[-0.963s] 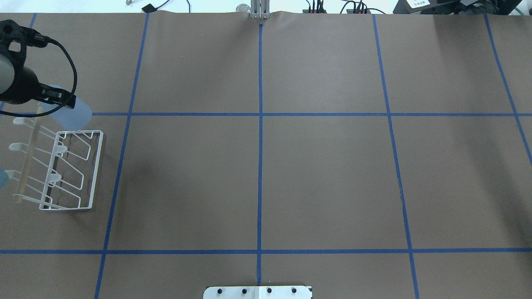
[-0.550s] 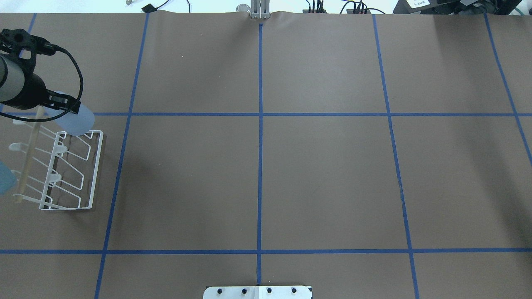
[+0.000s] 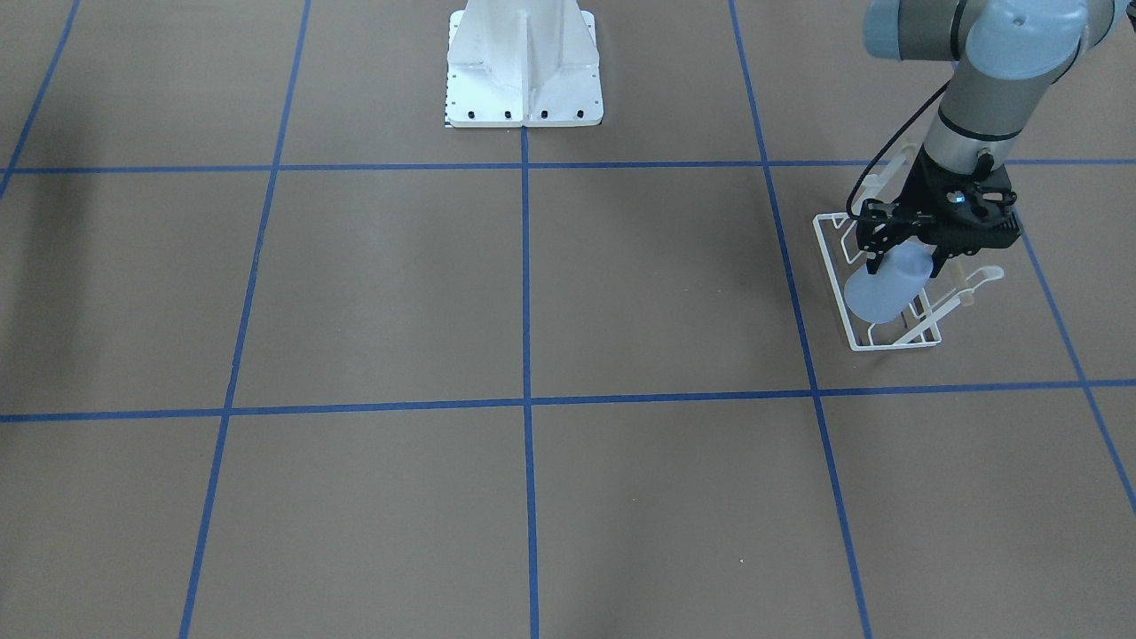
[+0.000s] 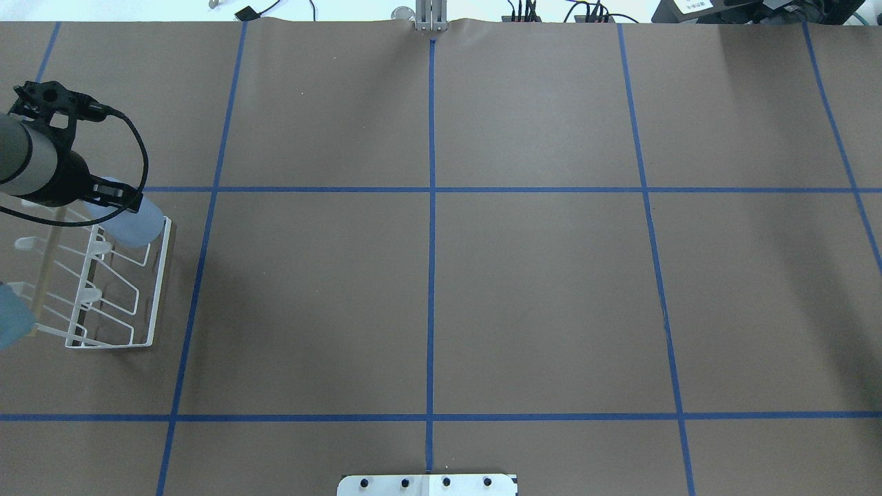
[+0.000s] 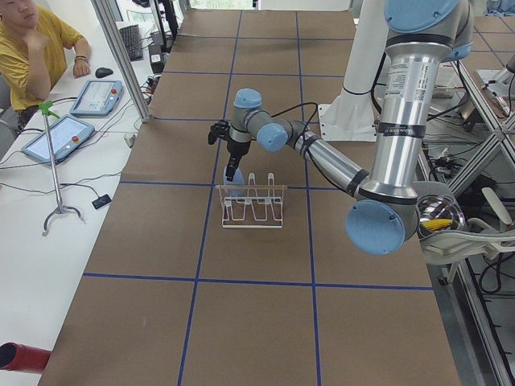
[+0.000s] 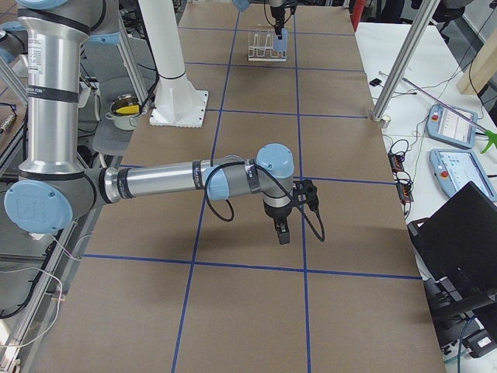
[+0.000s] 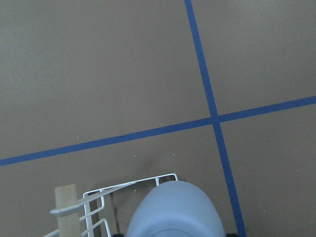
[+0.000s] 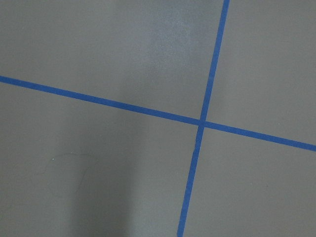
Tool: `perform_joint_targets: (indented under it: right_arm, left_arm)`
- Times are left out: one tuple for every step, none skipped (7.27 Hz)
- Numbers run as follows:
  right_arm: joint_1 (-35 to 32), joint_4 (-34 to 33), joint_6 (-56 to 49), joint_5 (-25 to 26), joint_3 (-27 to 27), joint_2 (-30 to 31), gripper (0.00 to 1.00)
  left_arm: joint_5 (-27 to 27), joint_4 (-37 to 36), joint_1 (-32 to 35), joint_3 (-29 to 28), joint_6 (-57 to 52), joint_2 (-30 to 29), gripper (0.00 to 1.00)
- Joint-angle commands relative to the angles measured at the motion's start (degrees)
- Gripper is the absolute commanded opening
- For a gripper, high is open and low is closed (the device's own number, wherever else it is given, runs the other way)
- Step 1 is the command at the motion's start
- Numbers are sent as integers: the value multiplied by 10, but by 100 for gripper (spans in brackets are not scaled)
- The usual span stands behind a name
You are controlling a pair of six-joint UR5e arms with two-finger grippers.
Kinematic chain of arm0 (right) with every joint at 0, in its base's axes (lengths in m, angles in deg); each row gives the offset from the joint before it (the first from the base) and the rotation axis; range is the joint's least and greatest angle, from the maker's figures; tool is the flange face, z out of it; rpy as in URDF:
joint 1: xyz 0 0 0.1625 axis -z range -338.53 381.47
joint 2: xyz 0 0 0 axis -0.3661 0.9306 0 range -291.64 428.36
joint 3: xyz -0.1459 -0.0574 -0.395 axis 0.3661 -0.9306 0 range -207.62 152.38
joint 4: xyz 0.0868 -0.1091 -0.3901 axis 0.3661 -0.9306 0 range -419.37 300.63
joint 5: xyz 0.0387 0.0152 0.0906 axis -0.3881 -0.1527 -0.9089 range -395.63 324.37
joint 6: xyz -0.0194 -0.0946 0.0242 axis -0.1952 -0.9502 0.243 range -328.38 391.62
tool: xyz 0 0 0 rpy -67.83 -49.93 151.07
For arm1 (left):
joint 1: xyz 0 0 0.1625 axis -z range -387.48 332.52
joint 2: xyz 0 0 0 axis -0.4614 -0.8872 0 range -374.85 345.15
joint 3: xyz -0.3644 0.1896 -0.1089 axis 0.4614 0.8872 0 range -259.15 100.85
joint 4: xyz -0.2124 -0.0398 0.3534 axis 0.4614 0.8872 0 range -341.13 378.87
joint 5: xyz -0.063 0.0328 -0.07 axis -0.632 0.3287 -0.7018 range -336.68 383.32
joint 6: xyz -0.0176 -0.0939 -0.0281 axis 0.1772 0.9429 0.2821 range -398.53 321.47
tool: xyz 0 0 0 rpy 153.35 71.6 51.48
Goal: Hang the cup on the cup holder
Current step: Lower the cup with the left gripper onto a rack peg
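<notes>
My left gripper (image 4: 114,196) is shut on the pale blue cup (image 4: 140,224) and holds it tilted, closed end forward, over the far end of the white wire cup holder (image 4: 155,289). In the front view the cup (image 3: 877,291) hangs below the gripper (image 3: 919,248), inside the holder's outline (image 3: 895,344). The left wrist view shows the cup (image 7: 173,212) beside the wire frame (image 7: 128,185) and the tan wooden rod (image 7: 66,207). Whether the cup touches a peg I cannot tell. My right gripper (image 6: 281,233) shows only in the right side view, low over the table, so I cannot tell whether it is open or shut.
The robot's white pedestal (image 3: 524,71) stands at the table's near middle edge. Blue tape lines (image 4: 431,207) grid the brown table. A person (image 5: 32,48) sits at a side desk with tablets (image 5: 96,95). A steel bowl (image 5: 438,217) sits beside the robot.
My left gripper has carried the cup towards the robot and to the right in the overhead view, from beyond the holder's far end to over its far corner.
</notes>
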Motion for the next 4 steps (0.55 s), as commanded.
perform_joint_targets:
  right_arm:
    - [0,-1,0,0,0,0,100]
    - [0,-1,0,0,0,0,100]
    - [0,-1,0,0,0,0,100]
    - [0,-1,0,-2,-1,0,100]
  left_arm:
    - [0,2,-2,-6,-2,0,71]
    - [4,2,-1,-5,-2,0,97]
    - [17,1,-1,-4,0,-1,98]
    - [17,1,0,-2,-3,-4,98]
